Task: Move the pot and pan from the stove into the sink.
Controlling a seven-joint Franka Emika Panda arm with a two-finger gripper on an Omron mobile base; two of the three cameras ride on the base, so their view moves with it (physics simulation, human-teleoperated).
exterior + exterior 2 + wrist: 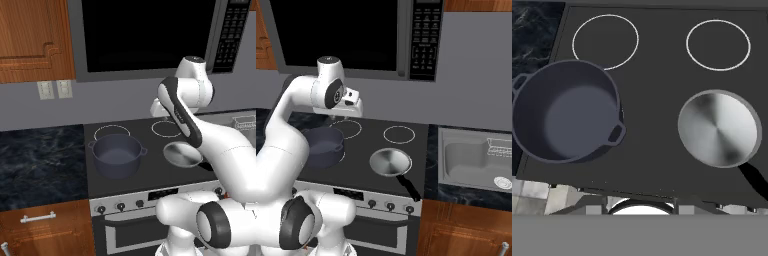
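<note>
The dark blue-grey pot (117, 155) (323, 145) (564, 117) stands on the front left burner of the black stove (150, 177) (363, 145) (654, 75). On the front right burner lies the silver pan (182, 154) (390, 162) (719, 127), its black handle pointing toward the front right. The sink (471, 160) is set into the counter right of the stove. My gripper (160, 111) (341, 115) hangs high over the middle of the stove, pointing down, apart from both vessels. How its jaws stand is not clear. Nothing shows between them.
A microwave (150, 35) hangs over the stove, close above my arm. Dark marble counter (40, 160) lies left of the stove. A wire rack (501, 147) sits at the sink's right side. Knobs (381, 205) line the silver front panel.
</note>
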